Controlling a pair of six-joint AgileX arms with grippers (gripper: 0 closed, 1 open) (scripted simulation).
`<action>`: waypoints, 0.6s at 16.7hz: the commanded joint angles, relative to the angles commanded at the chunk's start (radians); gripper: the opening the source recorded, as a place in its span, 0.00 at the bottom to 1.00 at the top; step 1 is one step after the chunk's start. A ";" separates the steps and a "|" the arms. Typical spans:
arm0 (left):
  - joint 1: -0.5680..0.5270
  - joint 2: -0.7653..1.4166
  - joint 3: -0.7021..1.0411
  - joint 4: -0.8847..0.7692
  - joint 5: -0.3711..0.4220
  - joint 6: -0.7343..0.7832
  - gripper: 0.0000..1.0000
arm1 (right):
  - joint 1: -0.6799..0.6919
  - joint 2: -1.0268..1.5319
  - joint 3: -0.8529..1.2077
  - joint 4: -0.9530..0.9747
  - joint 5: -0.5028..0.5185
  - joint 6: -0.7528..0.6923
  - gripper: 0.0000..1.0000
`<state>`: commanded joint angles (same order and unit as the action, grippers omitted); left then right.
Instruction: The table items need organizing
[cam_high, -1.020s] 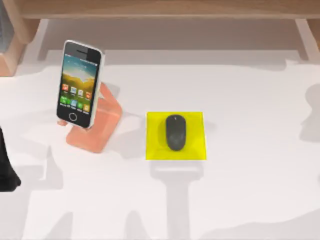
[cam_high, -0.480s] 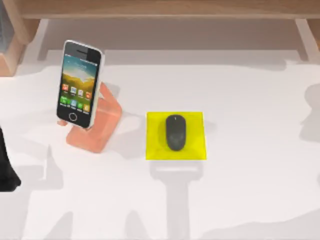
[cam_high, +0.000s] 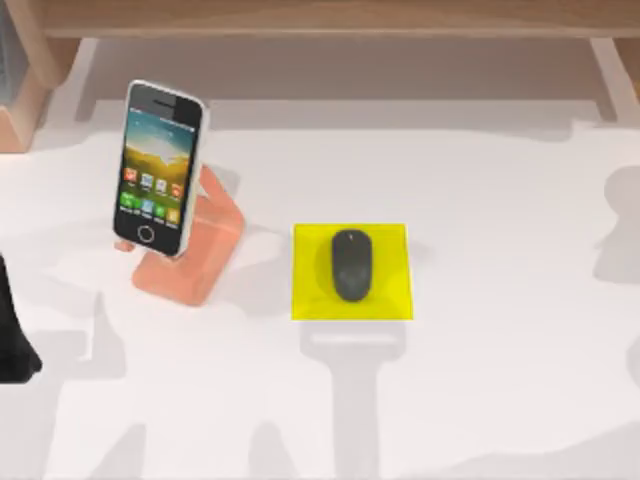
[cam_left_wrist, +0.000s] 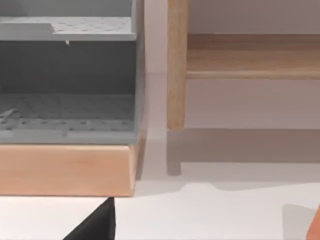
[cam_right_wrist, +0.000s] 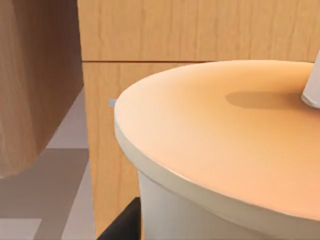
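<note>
Left arm: dark shape (cam_high: 14, 335) at the table's left edge, near side, level with the stand's foot; finger state impossible to tell.
Right gripper: finger state impossible to tell.
Table (cam_high: 500, 390): white top, bare across the near strip apart from soft grey shadows; light wooden frame along the far edge.
Yellow pad (cam_high: 308, 292): flat square, lying near the middle of the table.
Mouse (cam_high: 352, 264): small, dark grey, oval; resting on the yellow pad, roughly centred, long axis running near to far.
Stand (cam_high: 200, 262): salmon-orange, angled, left of the pad and apart from it.
Phone (cam_high: 160, 168): white-edged, colourful icon screen facing up toward the camera; propped tilted against the stand, lower edge at the stand's left side, upper edge leaning toward the far side.
Left wrist view, near: white tabletop, a dark wedge (cam_left_wrist: 95, 226) at the picture's lower edge, a sliver of orange at the corner.
Left wrist view, far: grey shelf unit (cam_left_wrist: 67, 75) on a light wooden base, beside a wooden post (cam_left_wrist: 176, 65) and rail.
Right wrist view: rounded pale-rimmed surface (cam_right_wrist: 225, 150) with an orange-tan top close to the lens, wooden panels (cam_right_wrist: 150, 30) behind.
</note>
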<state>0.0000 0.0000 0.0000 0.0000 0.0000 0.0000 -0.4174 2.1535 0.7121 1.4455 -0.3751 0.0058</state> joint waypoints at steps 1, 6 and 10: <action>0.000 0.000 0.000 0.000 0.000 0.000 1.00 | 0.000 -0.007 -0.001 -0.007 0.000 0.000 0.00; 0.000 0.000 0.000 0.000 0.000 0.000 1.00 | 0.008 -0.013 0.006 -0.002 -0.005 0.006 0.00; 0.000 0.000 0.000 0.000 0.000 0.000 1.00 | 0.130 -0.079 0.010 -0.008 -0.061 0.064 0.00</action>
<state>0.0000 0.0000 0.0000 0.0000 0.0000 0.0000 -0.2870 2.0748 0.7217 1.4379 -0.4365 0.0694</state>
